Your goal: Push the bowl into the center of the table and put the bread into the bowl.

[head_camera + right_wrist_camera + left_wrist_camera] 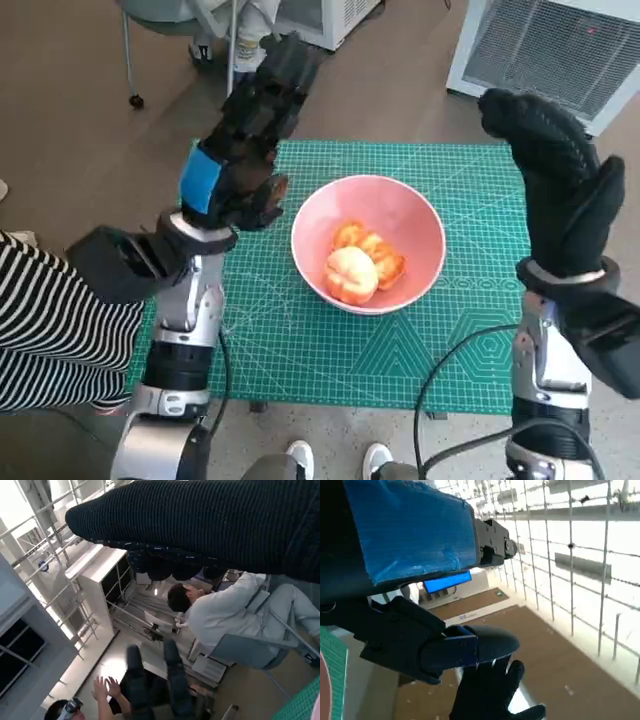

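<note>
Bread (362,265) lies in bowl (405,215), between both raised hands.

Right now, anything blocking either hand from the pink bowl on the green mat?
Nothing visible does. The pink bowl sits mid-mat with the orange bread already inside; the left hand and right hand are raised on either side.

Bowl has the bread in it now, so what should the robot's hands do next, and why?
Probably just lower both hands and stop. The bread already lies inside the pink bowl, which sits about mid-way on the green mat. The left hand and right hand are raised, holding nothing, so nothing seems left to move.
</note>
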